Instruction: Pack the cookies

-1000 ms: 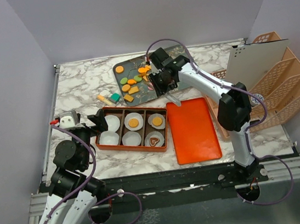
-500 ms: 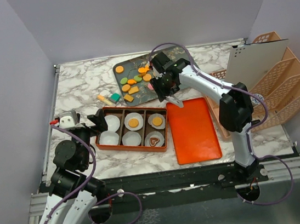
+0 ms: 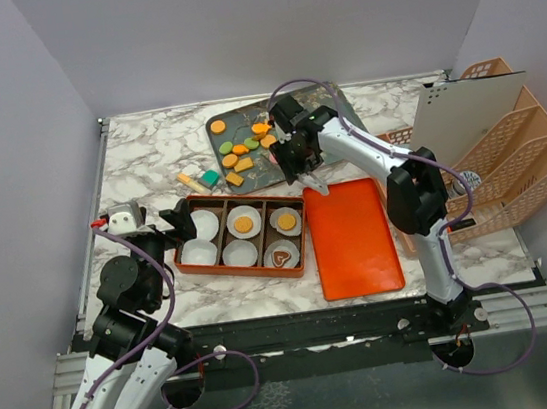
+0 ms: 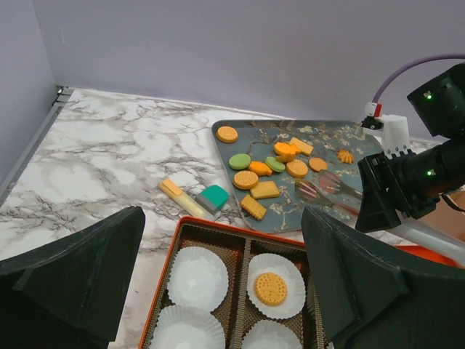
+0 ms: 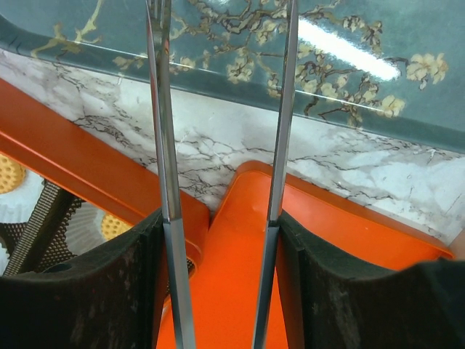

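left hand (image 4: 218, 287): spread wide, empty
right hand (image 5: 221, 269): gripping thin silver metal tongs (image 5: 161, 109), prongs apart over the blue floral tray (image 5: 218, 43)

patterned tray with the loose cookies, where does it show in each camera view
top external: patterned tray at back centre, just behind the orange cookie box
left wrist: tray right of centre, beyond the box
right wrist: tray fills the top strip; box lower left
shared landmark: the orange cookie box

Roughly fifteen cookies (image 4: 245, 179), six cups (image 4: 193, 277), two blocks (image 4: 215, 195), one tongs (image 5: 166, 145)
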Available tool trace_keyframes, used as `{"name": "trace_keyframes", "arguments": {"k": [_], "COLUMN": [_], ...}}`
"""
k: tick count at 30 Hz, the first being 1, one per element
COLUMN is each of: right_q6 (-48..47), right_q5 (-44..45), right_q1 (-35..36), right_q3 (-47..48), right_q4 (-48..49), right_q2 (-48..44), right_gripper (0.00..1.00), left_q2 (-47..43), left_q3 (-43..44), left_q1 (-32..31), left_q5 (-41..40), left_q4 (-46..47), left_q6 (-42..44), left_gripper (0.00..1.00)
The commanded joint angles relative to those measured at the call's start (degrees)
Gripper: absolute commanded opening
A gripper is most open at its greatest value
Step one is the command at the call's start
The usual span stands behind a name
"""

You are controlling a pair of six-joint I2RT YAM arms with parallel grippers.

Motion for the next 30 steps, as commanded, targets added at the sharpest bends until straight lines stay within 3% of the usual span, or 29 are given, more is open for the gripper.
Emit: {"name": "trace_keyframes", "arguments": {"k": [1, 17, 30], "right_q6": [-0.45, -0.98, -0.68], "right_q5": [2.03, 0.98, -1.06], "right_q1": [-0.49, -0.74, -0.75], "right_q3": [2.75, 3.63, 2.48], "right_q4": [-1.00, -1.77, -2.69], "right_q2": [1.30, 3.41, -0.86], "right_gripper": [0.57, 0.56, 0.36], "left_q2": [-0.04, 0.18, 0.24], "left_q3": [-0.41, -0.56, -0.41], "left_q1": [0.35, 0.45, 0.43], "left_q5": [0.71, 0.80, 0.80], "left_q4": [1.05, 1.17, 1.24], "left_q6": [0.48, 0.57, 0.57], "left_gripper": [0.99, 0.99, 0.99]}}
